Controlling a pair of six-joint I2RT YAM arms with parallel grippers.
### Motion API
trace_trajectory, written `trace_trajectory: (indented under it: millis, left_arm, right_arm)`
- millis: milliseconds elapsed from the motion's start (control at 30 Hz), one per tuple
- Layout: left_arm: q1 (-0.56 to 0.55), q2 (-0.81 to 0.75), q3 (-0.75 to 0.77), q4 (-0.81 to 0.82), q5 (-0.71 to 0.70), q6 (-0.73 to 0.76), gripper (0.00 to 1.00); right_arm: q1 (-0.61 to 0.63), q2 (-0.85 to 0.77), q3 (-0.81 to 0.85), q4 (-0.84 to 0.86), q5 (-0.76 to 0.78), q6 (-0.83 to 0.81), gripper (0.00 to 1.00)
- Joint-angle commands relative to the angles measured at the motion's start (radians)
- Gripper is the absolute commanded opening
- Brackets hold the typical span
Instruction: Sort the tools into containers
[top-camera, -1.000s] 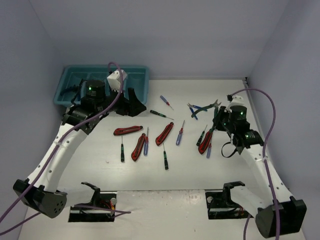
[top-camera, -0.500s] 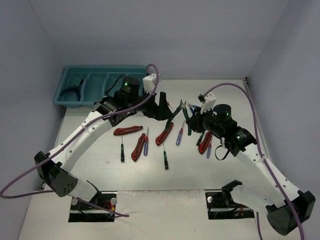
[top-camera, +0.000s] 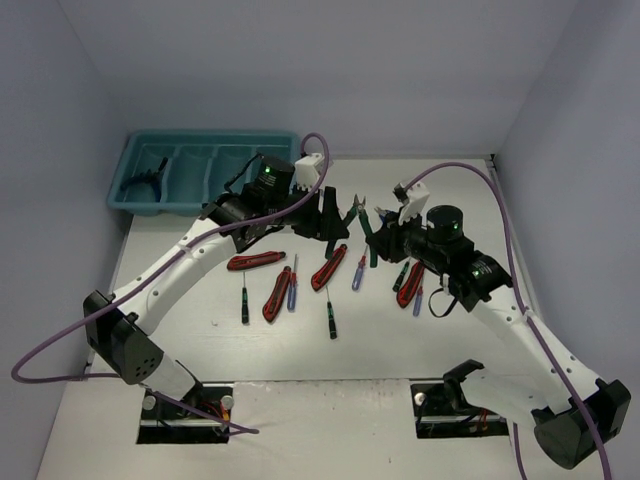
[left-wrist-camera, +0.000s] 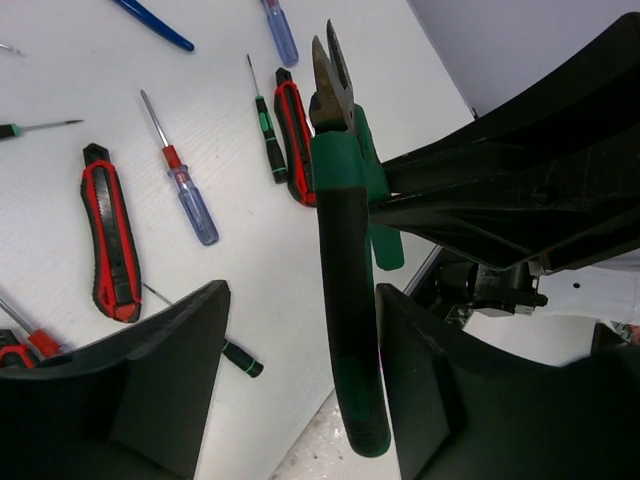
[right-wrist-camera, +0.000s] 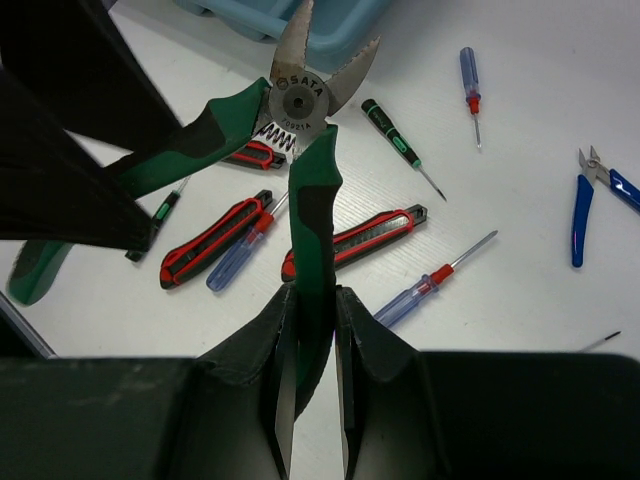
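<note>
My right gripper (top-camera: 383, 240) is shut on one handle of the green-handled pliers (top-camera: 364, 218) and holds them above the table's middle, jaws up. In the right wrist view (right-wrist-camera: 315, 330) the fingers pinch that handle (right-wrist-camera: 312, 220). My left gripper (top-camera: 340, 228) is open, and the pliers' other handle (left-wrist-camera: 345, 260) hangs between its fingers, close to the right finger (left-wrist-camera: 430, 380). Several tools lie below: red-and-black utility knives (top-camera: 255, 262) and thin screwdrivers (top-camera: 358, 272). The teal tray (top-camera: 215, 137) stands at the far left with dark pliers (top-camera: 143, 183) in one compartment.
Blue-handled pliers (right-wrist-camera: 585, 200) lie on the table to the right of the held pliers. More knives (top-camera: 276, 294) and screwdrivers (top-camera: 330, 315) lie in a row in front of both grippers. Grey walls close in the table on three sides.
My left arm has swung right from the tray to the table's middle. My right gripper has carried the green pliers left to meet it, and the left fingers now stand around one handle.
</note>
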Motion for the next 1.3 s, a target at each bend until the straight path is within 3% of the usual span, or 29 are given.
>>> trace_trajectory:
  millis: [0, 167, 233, 333, 400, 533, 867, 1000, 1267]
  left_arm:
    - [-0.017, 0.002, 0.030, 0.041, 0.004, -0.024, 0.39]
    - [-0.019, 0.012, 0.041, 0.018, -0.001, -0.017, 0.00]
    - [-0.019, 0.009, 0.048, -0.001, -0.025, 0.009, 0.00]
    - [-0.012, -0.001, 0.046, -0.008, -0.051, 0.040, 0.00]
    - [0.011, -0.007, 0.046, -0.016, -0.057, 0.058, 0.00]
    - [0.103, -0.019, 0.051, -0.056, -0.042, 0.122, 0.00]
    - [0.589, 0.008, 0.276, -0.248, -0.043, 0.483, 0.00]
    - [0.756, 0.076, 0.390, -0.249, -0.140, 0.644, 0.00]
    - [0.942, 0.343, 0.651, -0.246, -0.263, 0.772, 0.00]
  right_arm:
    - [0.009, 0.016, 0.071, 0.130, -0.030, -0.014, 0.00]
    - [0.009, 0.032, 0.074, 0.137, -0.031, -0.022, 0.01]
    - [0.009, 0.039, 0.076, 0.139, -0.029, -0.028, 0.08]
    - [0.009, 0.048, 0.074, 0.138, -0.019, -0.039, 0.37]
    - [0.009, 0.051, 0.076, 0.138, -0.011, -0.042, 0.63]
    - [0.008, 0.049, 0.073, 0.135, 0.005, -0.046, 0.83]
    - [0.002, -0.006, -0.002, 0.126, 0.030, -0.045, 0.89]
    - [0.000, -0.013, -0.027, 0.121, 0.020, -0.030, 0.89]
    - [-0.003, 0.011, -0.066, 0.119, -0.016, 0.012, 0.89]
